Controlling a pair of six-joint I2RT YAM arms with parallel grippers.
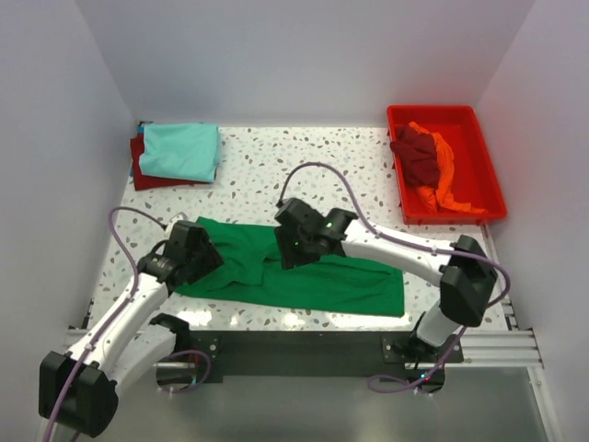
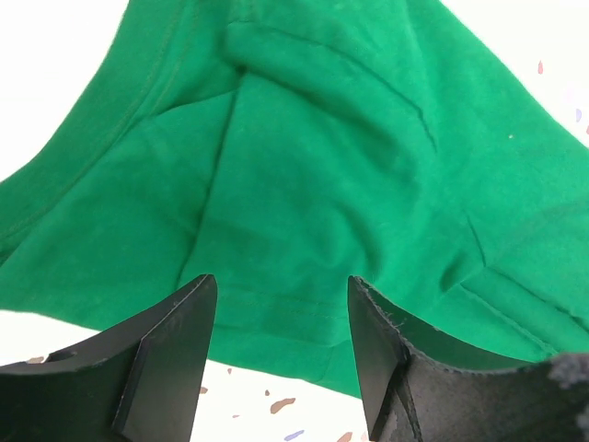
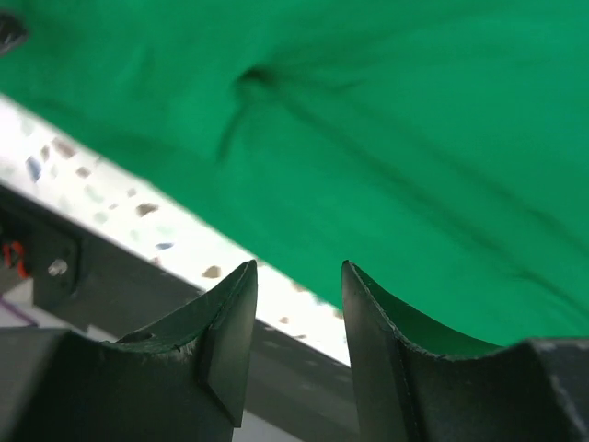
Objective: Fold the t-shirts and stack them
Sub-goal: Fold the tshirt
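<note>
A bright green t-shirt (image 1: 313, 276) lies partly folded and rumpled along the near side of the table. My left gripper (image 1: 204, 254) is open over its left end. In the left wrist view the open, empty gripper (image 2: 281, 299) hovers just above the green cloth (image 2: 322, 184) near its hem. My right gripper (image 1: 291, 252) is over the shirt's middle. In the right wrist view it (image 3: 299, 276) is open and empty, with the green cloth (image 3: 386, 120) close below. A folded light teal shirt (image 1: 181, 150) lies on a dark red one (image 1: 143, 170) at the back left.
A red plastic tray (image 1: 483, 161) stands at the back right and holds a crumpled dark red shirt (image 1: 419, 152) and an orange shirt (image 1: 446, 189). White walls close in the table on three sides. The table's near metal edge (image 1: 304, 354) is just below the green shirt.
</note>
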